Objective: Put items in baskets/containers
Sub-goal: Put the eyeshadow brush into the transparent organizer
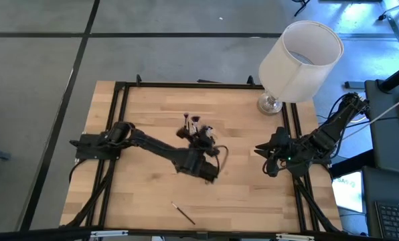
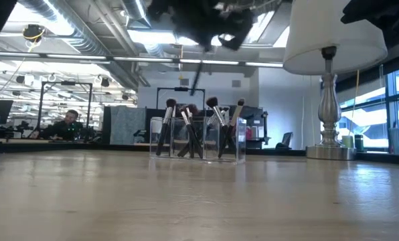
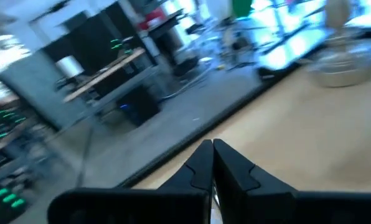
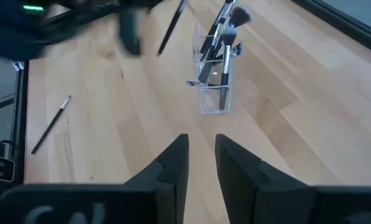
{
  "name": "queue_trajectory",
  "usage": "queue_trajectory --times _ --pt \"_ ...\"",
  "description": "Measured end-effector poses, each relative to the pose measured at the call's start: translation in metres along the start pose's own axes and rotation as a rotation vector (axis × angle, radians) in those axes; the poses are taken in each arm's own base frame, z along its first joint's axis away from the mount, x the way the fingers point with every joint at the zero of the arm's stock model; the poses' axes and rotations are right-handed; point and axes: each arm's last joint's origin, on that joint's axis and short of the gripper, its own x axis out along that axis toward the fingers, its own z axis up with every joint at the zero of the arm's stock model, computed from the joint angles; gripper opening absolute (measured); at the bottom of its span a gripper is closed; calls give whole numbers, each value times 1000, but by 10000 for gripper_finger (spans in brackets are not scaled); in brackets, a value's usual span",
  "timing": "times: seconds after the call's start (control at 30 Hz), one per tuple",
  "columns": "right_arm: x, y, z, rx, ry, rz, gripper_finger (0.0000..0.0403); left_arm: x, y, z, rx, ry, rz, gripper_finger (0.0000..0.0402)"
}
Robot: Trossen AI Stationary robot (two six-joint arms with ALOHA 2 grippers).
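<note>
Holder (image 1: 194, 130) mid-table w/ brushes (image 2: 186, 127) in it; lamp (image 1: 300, 60) at far right corner; one loose brush (image 1: 183, 213) near front edge.

Wooden table (image 1: 146, 194) bears holder (image 2: 198, 139), lamp (image 1: 300, 61), brush (image 1: 183, 213).

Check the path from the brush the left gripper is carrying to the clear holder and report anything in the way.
Nothing visible blocks it. The left gripper holds a brush in the air close to the clear holder. Only the brushes already standing in it crowd the opening. The lamp stands well aside.
</note>
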Motion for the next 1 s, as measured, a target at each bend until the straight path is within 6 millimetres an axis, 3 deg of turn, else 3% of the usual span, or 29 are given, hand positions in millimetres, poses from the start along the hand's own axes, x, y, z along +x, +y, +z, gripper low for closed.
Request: queue_trajectory --times 0.17,0.33,0.47,0.7,1.0 --pt "0 0 0 -3 -1 0 79 26 31 -5 -9 19 126 4" --pt "0 0 0 -5 -9 -4 79 56 39 -13 -5 40 196 4" --pt "0 1 1 -15 -15 3 79 72 42 -37 -54 109 242 5" --pt "0 1 2 -36 -33 -8 79 84 49 -61 -124 116 295 20" --pt "0 1 2 -38 -46 -12 79 89 53 -61 -118 147 312 77"
